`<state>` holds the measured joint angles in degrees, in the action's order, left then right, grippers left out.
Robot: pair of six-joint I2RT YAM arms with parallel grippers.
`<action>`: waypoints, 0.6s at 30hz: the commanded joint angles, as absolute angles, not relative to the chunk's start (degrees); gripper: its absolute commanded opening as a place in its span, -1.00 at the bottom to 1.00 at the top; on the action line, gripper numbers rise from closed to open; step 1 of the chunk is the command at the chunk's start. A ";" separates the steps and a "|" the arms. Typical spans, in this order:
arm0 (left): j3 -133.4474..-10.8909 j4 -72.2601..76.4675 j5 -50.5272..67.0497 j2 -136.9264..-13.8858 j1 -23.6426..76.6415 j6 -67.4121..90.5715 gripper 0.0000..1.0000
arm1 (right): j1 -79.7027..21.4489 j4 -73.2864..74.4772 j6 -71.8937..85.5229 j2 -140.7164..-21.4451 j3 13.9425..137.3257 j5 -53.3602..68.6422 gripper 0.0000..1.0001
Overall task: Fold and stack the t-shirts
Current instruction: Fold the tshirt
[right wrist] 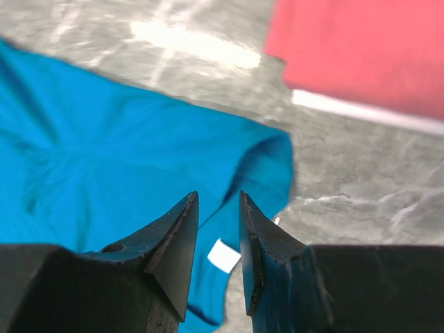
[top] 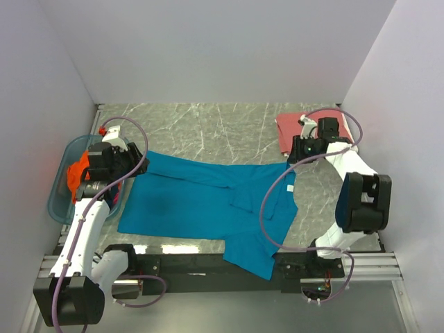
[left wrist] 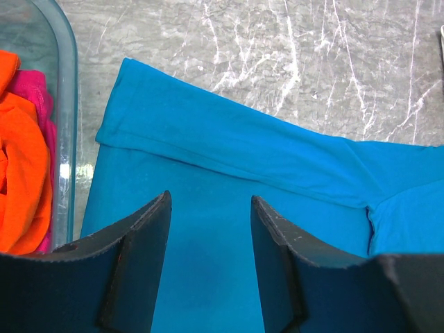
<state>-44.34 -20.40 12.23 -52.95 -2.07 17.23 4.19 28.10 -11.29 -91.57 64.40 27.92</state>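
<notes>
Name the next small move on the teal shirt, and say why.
Probably lower both to pinch the near edge of the teal blue cloth t-shirt: its far edge is already folded over, and the left tool and right tool hang open above it.

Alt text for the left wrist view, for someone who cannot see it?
A teal t-shirt lies on the marble table, far edge folded over, beneath the open, empty left hand. An orange shirt sits in a plastic tub at left.
</notes>
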 commanded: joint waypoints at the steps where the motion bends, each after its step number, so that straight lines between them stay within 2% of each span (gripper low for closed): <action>1: -44.47 -18.63 13.18 -51.50 -2.02 16.52 0.10 | 5.27 26.19 -6.25 -95.53 65.74 27.86 -0.26; 10: -44.39 -18.81 13.10 -51.59 -2.02 16.44 0.10 | 6.24 24.52 -1.76 -102.21 68.46 28.21 -0.17; 18: -44.47 -18.72 13.10 -51.77 -2.02 16.44 0.10 | 6.24 25.40 -1.32 -105.38 70.22 30.41 -0.22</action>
<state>-44.34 -20.43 12.23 -52.95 -2.07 17.23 5.85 26.15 -2.31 -104.22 67.68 28.62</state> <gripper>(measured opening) 0.550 0.396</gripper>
